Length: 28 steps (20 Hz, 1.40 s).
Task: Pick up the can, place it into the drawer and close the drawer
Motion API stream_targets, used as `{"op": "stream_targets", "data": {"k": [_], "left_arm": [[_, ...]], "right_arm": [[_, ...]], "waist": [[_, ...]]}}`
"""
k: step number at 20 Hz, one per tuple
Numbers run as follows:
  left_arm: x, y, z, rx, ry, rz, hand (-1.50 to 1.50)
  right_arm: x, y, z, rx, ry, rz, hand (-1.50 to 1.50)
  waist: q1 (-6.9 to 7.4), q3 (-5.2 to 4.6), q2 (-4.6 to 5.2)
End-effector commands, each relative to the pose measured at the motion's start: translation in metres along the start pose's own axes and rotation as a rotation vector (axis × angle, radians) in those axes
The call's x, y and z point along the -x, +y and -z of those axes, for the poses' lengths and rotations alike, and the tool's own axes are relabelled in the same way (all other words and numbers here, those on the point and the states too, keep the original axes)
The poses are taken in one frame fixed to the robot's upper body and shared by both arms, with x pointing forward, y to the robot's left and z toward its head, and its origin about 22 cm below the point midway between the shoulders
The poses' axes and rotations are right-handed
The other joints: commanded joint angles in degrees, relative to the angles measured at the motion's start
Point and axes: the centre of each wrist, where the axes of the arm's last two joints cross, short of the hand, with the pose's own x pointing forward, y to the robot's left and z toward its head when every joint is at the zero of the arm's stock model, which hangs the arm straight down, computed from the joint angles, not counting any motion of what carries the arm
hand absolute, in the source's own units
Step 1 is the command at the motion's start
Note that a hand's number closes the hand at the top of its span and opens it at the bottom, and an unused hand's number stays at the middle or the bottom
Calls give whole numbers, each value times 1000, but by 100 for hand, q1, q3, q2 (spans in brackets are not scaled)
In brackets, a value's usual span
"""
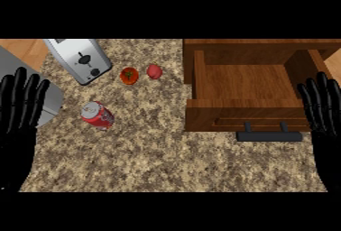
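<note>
Clearly, the red can (97, 115) with a silver top stood upright on the speckled stone surface (166, 158), toward the left and well apart from the open wooden drawer (243, 83) at the far right. This drawer was a plain box of brown boards with a dark bar handle (269, 135) on its near front. A metal toaster (80, 58) stood at the far left, with a tomato (129, 75) and a small red fruit (154, 71) beside it. The left robot hand (21, 103) and the right robot hand (321, 106) rested at the edges, fingers straight and spread, holding nothing.
</note>
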Motion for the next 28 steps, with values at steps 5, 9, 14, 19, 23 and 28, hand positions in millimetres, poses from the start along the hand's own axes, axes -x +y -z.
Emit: {"op": "stream_targets", "data": {"k": [5, 9, 14, 19, 23, 28], "left_arm": [[16, 14, 5, -177, 58, 56, -150], [33, 36, -27, -414, 422, 8, -150], [32, 18, -23, -443, 448, 18, -150], [19, 38, -13, -436, 439, 0, -150], [32, 31, 3, -421, 444, 16, -150], [49, 24, -5, -413, 484, 0, -150]], "right_arm": [[-1, 6, 5, 51, -11, 87, -150], [29, -14, -22, 180, 290, 55, -150], [20, -28, -24, 178, 295, 64, -150], [16, -44, -6, 191, 292, 60, -150], [27, -47, -27, 210, 285, 39, -150], [29, -23, -35, 190, 276, 55, -150]], "waist": [[-32, -100, -144], [7, -92, -138], [-47, -98, -148], [-30, -100, -145], [-50, -99, -143], [-40, -100, -144]]}}
